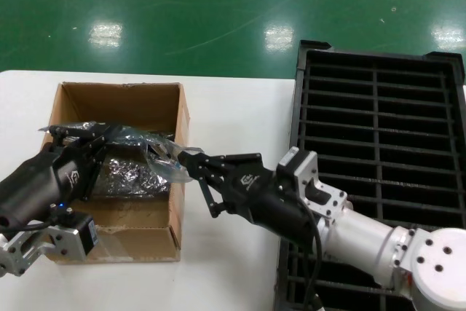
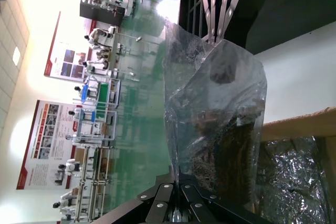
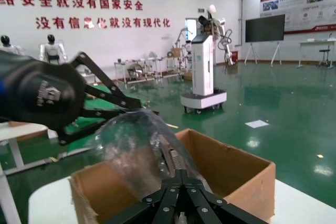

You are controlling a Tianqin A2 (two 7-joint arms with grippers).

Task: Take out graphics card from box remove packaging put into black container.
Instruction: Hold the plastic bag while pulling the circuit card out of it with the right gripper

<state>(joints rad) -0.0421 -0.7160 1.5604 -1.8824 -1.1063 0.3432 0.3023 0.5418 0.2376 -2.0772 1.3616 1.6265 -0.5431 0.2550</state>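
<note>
Head view: the bag [image 1: 138, 143] hangs above the box [image 1: 116, 172], stretched between both grippers. The left gripper [image 1: 98, 136] is clamped on its end over the box; the right gripper [image 1: 191, 165] is clamped on the end at the box's near-tray wall. The tray [image 1: 378, 129] stands beside the box.

Left wrist view: jaws pinch the bag [image 2: 215, 124]; a dark card shows inside.

Right wrist view: jaws pinch the bag [image 3: 142, 150] above the box [image 3: 231, 171]. Red Chinese wall lettering reads partly "安全就没有国家安全".

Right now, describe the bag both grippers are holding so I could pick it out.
Find the cardboard box on the white table. Above it, the left gripper and right gripper hold a crinkly translucent bag; another silver bag lies inside the box.
</note>
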